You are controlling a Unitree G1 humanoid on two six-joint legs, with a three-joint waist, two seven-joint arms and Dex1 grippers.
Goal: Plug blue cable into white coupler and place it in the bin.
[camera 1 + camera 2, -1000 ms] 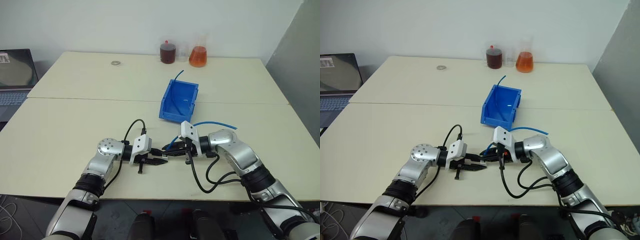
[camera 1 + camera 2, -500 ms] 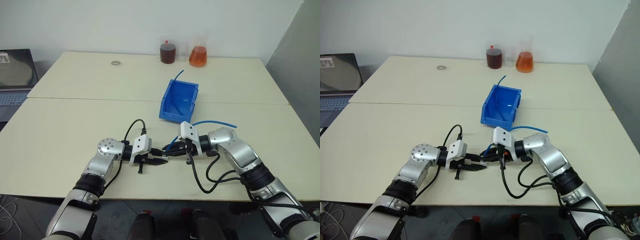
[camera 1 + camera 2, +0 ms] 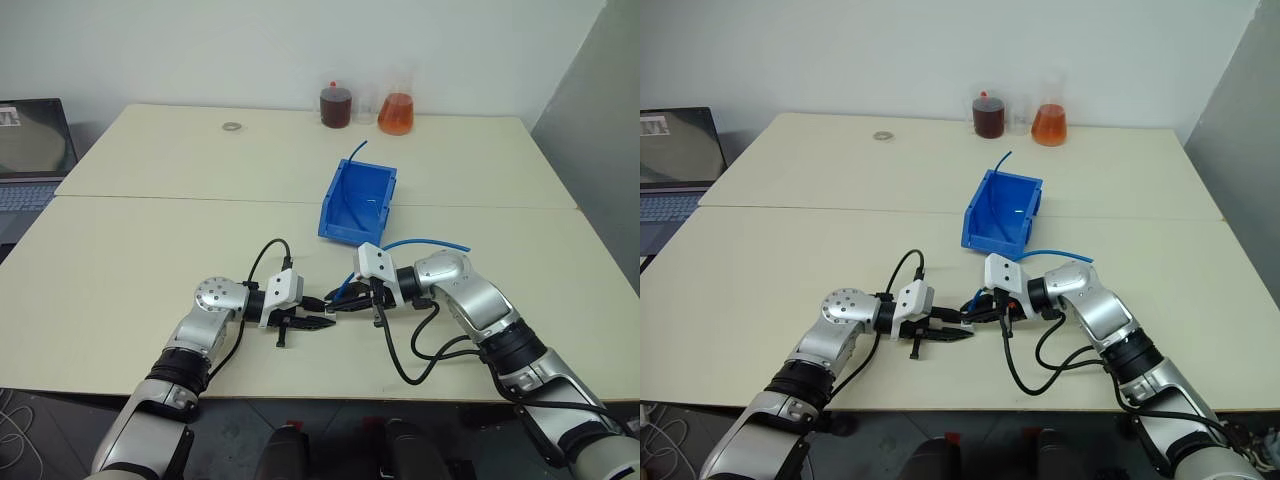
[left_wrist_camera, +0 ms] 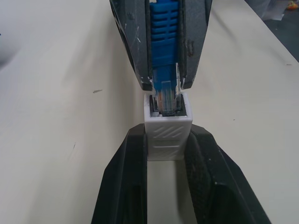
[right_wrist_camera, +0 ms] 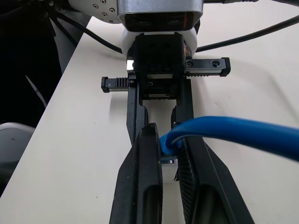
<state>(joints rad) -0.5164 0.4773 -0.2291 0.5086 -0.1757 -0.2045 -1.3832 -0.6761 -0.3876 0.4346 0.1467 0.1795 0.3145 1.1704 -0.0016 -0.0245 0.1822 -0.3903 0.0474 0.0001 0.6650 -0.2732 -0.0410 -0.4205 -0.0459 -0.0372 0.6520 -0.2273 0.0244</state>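
Gripping fingers (image 4: 131, 182) hiding coupler sides (image 4: 168, 123)

Blue cable (image 5: 233, 130): light blue, ribbed blue boot, clear plug. White coupler (image 4: 167, 130): white, chevron-embossed face, dark socket. Bin (image 3: 358, 202): bright blue. Table (image 3: 150, 250): cream. 2 flasks: dark red (image 3: 335, 104), orange (image 3: 396, 112). Gripper fingers (image 4: 121, 186): black.

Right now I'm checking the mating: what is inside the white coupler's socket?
The clear plug of the blue cable sits in the white coupler mouth. How deep it reaches is hidden by the coupler walls.
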